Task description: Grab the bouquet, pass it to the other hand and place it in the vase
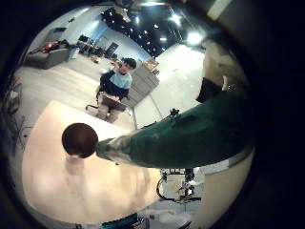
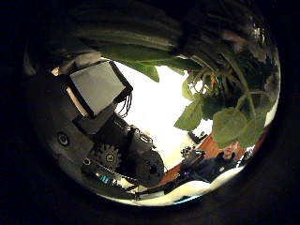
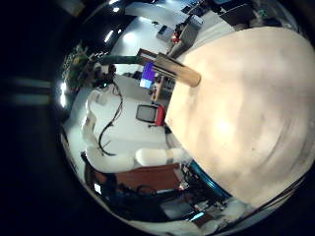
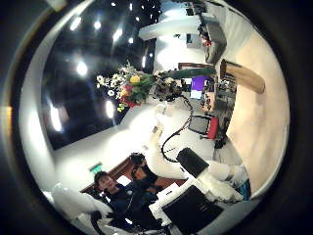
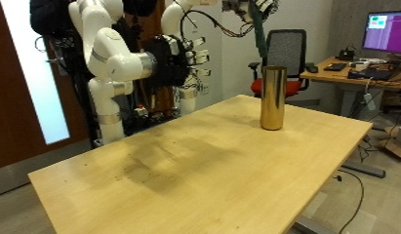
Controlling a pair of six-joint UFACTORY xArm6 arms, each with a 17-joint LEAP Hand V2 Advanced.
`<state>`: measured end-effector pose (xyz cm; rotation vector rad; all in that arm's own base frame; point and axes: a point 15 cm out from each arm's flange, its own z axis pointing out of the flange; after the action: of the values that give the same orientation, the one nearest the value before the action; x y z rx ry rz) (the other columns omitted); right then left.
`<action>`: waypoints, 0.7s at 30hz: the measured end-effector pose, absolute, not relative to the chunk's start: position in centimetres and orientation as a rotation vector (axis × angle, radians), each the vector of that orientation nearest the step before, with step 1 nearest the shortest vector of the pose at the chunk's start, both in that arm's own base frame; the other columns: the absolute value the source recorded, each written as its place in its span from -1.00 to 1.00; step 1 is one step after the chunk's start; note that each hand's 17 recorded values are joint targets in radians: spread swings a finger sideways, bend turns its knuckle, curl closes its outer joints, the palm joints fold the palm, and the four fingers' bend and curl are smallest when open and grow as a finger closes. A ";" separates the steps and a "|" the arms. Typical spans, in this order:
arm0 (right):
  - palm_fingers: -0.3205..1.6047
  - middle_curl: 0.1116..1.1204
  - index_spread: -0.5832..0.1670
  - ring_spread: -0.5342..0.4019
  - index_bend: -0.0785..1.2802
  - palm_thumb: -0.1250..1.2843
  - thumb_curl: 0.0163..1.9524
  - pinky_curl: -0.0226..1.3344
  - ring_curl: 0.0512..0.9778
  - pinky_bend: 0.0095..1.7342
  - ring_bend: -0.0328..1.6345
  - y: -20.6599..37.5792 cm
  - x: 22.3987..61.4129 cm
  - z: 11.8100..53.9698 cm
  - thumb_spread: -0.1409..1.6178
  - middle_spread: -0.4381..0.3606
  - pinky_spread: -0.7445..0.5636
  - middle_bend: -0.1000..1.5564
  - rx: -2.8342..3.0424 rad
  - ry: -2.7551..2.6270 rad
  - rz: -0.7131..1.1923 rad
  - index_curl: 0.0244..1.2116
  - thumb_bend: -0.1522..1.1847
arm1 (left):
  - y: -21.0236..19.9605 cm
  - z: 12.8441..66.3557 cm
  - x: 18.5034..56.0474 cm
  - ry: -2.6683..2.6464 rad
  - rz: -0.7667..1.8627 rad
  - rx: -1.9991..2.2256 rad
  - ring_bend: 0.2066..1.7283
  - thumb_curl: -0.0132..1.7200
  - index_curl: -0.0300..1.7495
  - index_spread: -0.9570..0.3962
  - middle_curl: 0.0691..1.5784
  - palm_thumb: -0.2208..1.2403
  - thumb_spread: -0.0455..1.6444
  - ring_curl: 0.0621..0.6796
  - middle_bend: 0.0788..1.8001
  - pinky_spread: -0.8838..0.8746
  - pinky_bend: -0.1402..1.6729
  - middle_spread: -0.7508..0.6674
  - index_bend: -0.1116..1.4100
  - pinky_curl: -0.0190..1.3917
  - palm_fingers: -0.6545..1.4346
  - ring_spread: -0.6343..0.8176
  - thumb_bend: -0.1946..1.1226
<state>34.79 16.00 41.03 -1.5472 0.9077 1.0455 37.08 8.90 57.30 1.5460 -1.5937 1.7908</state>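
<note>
Bouquet [image 5: 261,34] stems, green and bunched, hang down from the top edge of the outside frame, directly above the tall gold vase [image 5: 271,97]. The stem ends are clear of the vase's rim, with a gap between them. The flowers themselves are cut off by the frame's top edge there. The vase stands upright on the light wooden surface [image 5: 187,166], near its far edge.

The left hand [image 2: 108,141] has hold of the bouquet. In its thumb side view, green leaves [image 2: 225,122] and stems fill the frame close to the palm. In its little finger side view, the green stem bundle [image 1: 181,134] reaches out from the palm toward the dark round mouth of the vase [image 1: 79,140], seen from above on the surface.

The right hand [image 5: 180,58] hangs apart from the vase, back over the far side of the surface, and nothing is seen in it. How far its fingers are curled cannot be told. Its thumb side view shows the bouquet's white and yellow flowers [image 4: 129,86] held high, with the vase [image 4: 241,75] nearby on the surface.
</note>
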 end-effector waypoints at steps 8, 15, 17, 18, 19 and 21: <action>-0.64 -0.72 -0.35 0.48 -0.62 0.24 -0.56 -0.48 -0.56 -0.65 -0.66 16.0 34.8 40.9 0.27 0.17 0.56 -0.68 -1.546 0.907 1.046 -0.52 -0.81 | 10.0 57.5 38.0 -1.584 1.802 1.566 0.63 0.08 0.17 -0.45 -0.18 0.72 -0.70 0.61 0.45 -0.66 0.28 -0.49 0.29 0.06 0.74 -0.64 -0.74; -0.63 -0.73 -0.36 0.48 -0.60 0.25 -0.56 -0.48 -0.55 -0.65 -0.66 16.1 34.9 40.8 0.27 0.21 0.53 -0.68 -1.544 0.910 1.056 -0.50 -0.81 | 10.2 57.3 38.8 -1.573 1.796 1.563 0.63 0.09 0.17 -0.45 -0.19 0.72 -0.70 0.60 0.46 -0.66 0.28 -0.49 0.29 0.06 0.74 -0.64 -0.74; -0.62 -0.73 -0.36 0.47 -0.60 0.26 -0.56 -0.48 -0.55 -0.65 -0.67 16.1 34.8 40.8 0.27 0.21 0.53 -0.68 -1.546 0.907 1.052 -0.49 -0.81 | 10.3 57.2 39.1 -1.564 1.790 1.559 0.63 0.09 0.17 -0.45 -0.19 0.72 -0.70 0.61 0.46 -0.66 0.27 -0.49 0.29 0.07 0.74 -0.64 -0.74; -0.62 -0.74 -0.36 0.47 -0.60 0.26 -0.56 -0.48 -0.55 -0.65 -0.67 16.1 34.8 40.8 0.27 0.21 0.53 -0.68 -1.545 0.907 1.052 -0.49 -0.81 | 10.3 57.1 39.2 -1.562 1.788 1.557 0.63 0.09 0.17 -0.45 -0.19 0.72 -0.70 0.61 0.46 -0.66 0.27 -0.49 0.29 0.07 0.74 -0.64 -0.74; -0.62 -0.74 -0.36 0.47 -0.60 0.27 -0.56 -0.48 -0.54 -0.66 -0.67 16.1 34.8 40.9 0.27 0.21 0.53 -0.68 -1.546 0.905 1.049 -0.49 -0.81 | 10.2 57.2 39.3 -1.564 1.787 1.555 0.63 0.09 0.17 -0.45 -0.19 0.72 -0.70 0.61 0.46 -0.66 0.27 -0.49 0.29 0.07 0.74 -0.64 -0.74; -0.62 -0.74 -0.36 0.47 -0.61 0.27 -0.56 -0.48 -0.54 -0.66 -0.67 16.0 34.8 40.9 0.27 0.21 0.53 -0.68 -1.546 0.904 1.047 -0.49 -0.81 | 10.3 57.3 39.4 -1.567 1.789 1.557 0.63 0.09 0.17 -0.45 -0.19 0.72 -0.70 0.61 0.46 -0.66 0.27 -0.49 0.30 0.07 0.74 -0.64 -0.74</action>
<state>34.82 15.99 40.90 -1.5461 0.9041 1.0471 39.35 10.27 57.28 1.5568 -1.5673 1.7886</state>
